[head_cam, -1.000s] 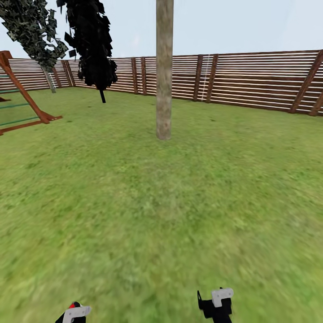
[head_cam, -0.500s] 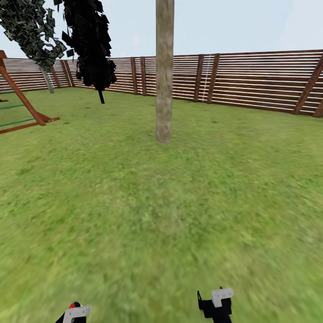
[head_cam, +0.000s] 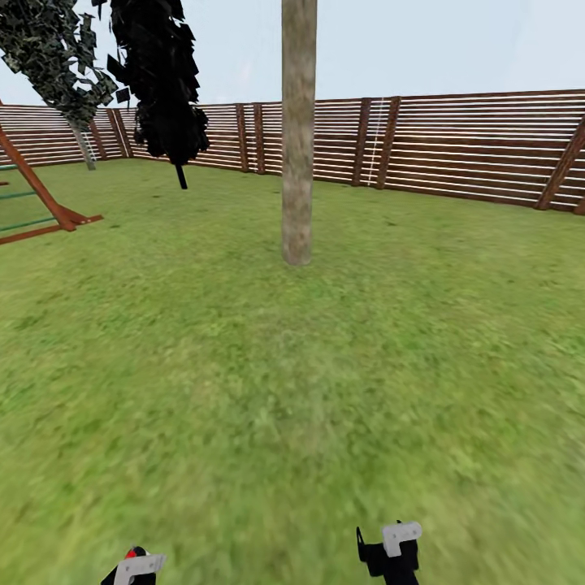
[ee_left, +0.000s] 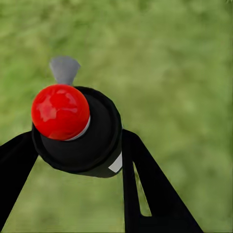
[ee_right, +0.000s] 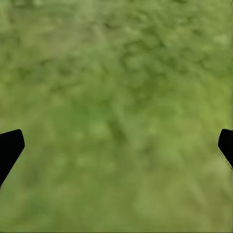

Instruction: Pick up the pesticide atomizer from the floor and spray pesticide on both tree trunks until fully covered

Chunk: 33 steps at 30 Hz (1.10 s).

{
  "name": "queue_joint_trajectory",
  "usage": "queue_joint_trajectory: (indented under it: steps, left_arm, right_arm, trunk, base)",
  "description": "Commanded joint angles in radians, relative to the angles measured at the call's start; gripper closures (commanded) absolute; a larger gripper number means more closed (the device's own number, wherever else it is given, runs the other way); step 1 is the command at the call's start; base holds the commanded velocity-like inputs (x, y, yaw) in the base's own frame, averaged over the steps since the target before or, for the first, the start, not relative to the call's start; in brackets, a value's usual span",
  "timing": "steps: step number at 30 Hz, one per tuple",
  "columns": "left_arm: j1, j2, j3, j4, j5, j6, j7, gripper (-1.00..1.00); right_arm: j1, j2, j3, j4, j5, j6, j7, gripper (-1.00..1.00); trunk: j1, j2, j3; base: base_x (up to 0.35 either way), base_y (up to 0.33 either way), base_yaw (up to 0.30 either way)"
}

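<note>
Between the left gripper's (ee_left: 77, 160) black fingers (ee_left: 145, 194) sits the pesticide atomizer (ee_left: 77, 131), red cap up, firmly clasped. Ahead of it across the grass (head_cam: 292, 390), the tree trunk (head_cam: 297, 130) stands well apart, before the slatted fence (head_cam: 471, 146). Close in squarely on the trunk before you spray. Your right gripper (ee_right: 116, 145) hangs spread wide, empty.
</note>
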Motion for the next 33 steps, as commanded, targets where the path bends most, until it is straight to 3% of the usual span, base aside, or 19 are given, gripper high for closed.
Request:
queue_joint_trajectory:
  steps: [1,33]
  left_arm:
    - [0.0,0.0,0.001,0.0,0.0,0.0,0.0,1.0]
    - [0.0,-0.001,0.001,0.0,0.0,0.001,0.0,1.0]
  right_arm:
    - [0.0,0.0,0.0,0.0,0.0,0.0,0.0,-1.0]
    - [0.0,-0.005,-0.002,0.0,-0.002,-0.002,-0.001,-1.0]
  trunk:
    - [0.0,0.0,0.0]
    - [0.0,0.0,0.01]
  base:
    - [0.344,0.0,0.0]
    - [0.344,0.0,0.0]
